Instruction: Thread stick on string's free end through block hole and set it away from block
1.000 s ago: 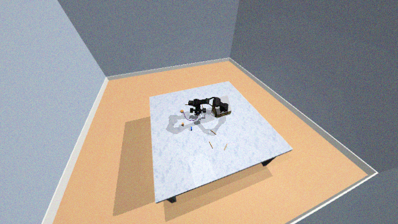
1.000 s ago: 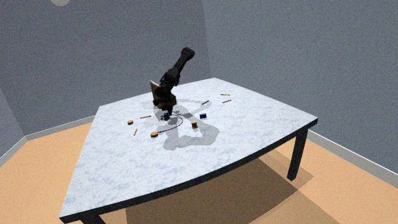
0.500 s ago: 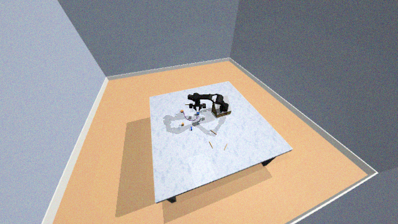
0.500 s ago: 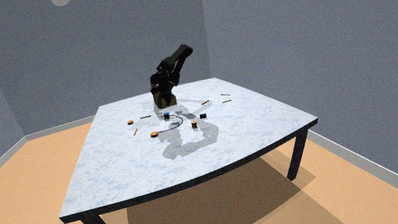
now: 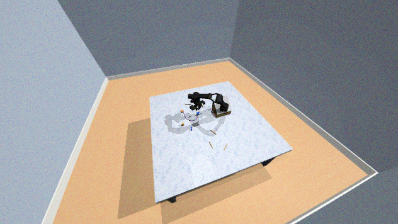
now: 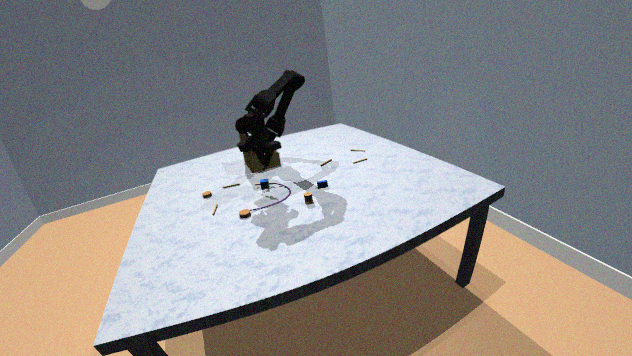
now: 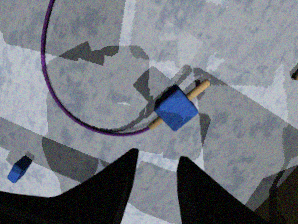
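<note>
The blue block [image 5: 198, 112] [image 6: 264, 184] [image 7: 176, 107] sits on the table. The wooden stick [image 7: 201, 88] runs through its hole: the bare end sticks out at the upper right in the wrist view, and the string end shows at the lower left. The purple string [image 6: 290, 192] [image 7: 115, 134] curves from that end to the round wooden button [image 5: 182, 111] [image 6: 244, 213] and lies outside the hole. My gripper [image 6: 264, 161] [image 7: 158, 159] is partly open and empty, above the table near the block, clear of stick and string.
A small blue piece [image 5: 191, 128] [image 6: 322, 184] [image 7: 19, 170] and a wooden cylinder [image 5: 182, 124] [image 6: 308, 198] stand apart from the block. A loose wooden disc [image 6: 207, 194] lies near two loose sticks [image 6: 231, 186] [image 6: 215, 209]. Several other sticks lie farther off.
</note>
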You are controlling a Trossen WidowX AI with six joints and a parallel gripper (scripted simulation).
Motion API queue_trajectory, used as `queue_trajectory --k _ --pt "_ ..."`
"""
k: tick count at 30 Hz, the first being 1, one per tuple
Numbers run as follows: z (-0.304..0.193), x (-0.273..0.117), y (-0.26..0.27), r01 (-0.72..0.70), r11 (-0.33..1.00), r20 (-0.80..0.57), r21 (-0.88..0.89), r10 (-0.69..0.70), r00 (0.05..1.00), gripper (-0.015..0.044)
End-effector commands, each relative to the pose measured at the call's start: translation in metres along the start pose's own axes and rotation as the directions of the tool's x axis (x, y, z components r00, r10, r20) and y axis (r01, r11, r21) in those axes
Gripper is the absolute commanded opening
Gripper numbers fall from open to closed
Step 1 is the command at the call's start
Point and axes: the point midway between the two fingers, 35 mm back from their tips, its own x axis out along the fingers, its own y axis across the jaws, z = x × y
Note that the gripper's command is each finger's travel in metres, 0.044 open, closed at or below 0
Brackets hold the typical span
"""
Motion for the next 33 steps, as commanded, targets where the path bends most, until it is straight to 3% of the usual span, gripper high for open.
queue_trajectory --k 1,7,12,19,27,33 --pt "0.010 -0.001 -0.007 0.010 0.861 0.010 -0.509 -0.006 1.000 0.0122" --pt "0.017 -0.001 -0.014 0.016 0.449 0.012 -0.893 -0.012 1.000 0.0122" --pt "0.022 -0.001 -0.019 0.015 0.078 0.014 -0.997 -0.016 1.000 0.0122" --pt "0.028 0.000 -0.024 0.007 -0.346 0.015 -0.938 -0.021 1.000 0.0122" --pt "0.034 0.000 -0.030 -0.009 -0.750 0.016 -0.661 -0.026 1.000 0.0122" --pt "0.034 0.000 -0.031 -0.011 -0.791 0.016 -0.612 -0.027 1.000 0.0122"
